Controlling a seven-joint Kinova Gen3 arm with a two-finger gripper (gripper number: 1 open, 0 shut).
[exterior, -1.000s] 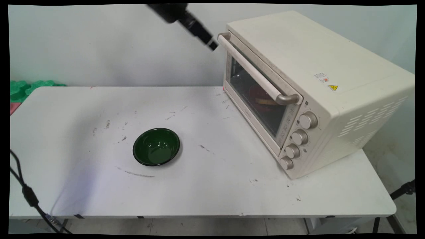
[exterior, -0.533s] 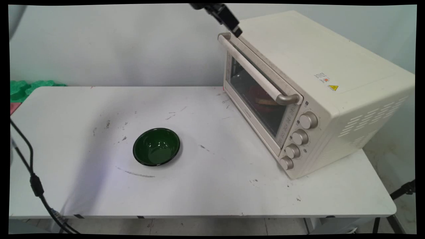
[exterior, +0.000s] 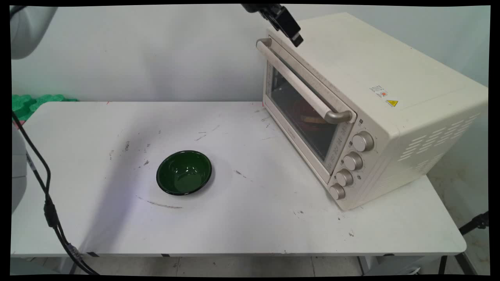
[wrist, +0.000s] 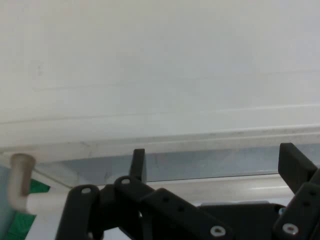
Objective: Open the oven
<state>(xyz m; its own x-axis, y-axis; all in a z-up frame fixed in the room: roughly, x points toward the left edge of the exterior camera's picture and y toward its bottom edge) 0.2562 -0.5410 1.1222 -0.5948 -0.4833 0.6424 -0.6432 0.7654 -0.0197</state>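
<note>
Looking across the bench (exterior: 250,226), we see the tip of the gripper (exterior: 295,38) dipping in from the top edge; pale parts of the arm also show at the left edge. The gripper hangs just over the far left corner of the cream toaster oven (exterior: 375,113), above the top of its door and near the far end of the door handle (exterior: 297,84). In the hand view the gripper (wrist: 215,165) shows its two black fingers (wrist: 137,165) standing well apart, so the jaws are wide and hold nothing; between them lies the oven's top edge.

Behind the oven's glass door we make out something reddish with a yellowish strip on it, but the glare and dark glass keep us from telling what it is. Four knobs (exterior: 351,162) run down the near right side of the front.

A dark green bowl (exterior: 184,172) sits alone toward the bench's middle, well apart from the oven. The white bench is scuffed with dark marks. A pale wall stands behind, green foam (exterior: 31,103) shows at the far left, and a black cable (exterior: 47,203) hangs at the left edge.
</note>
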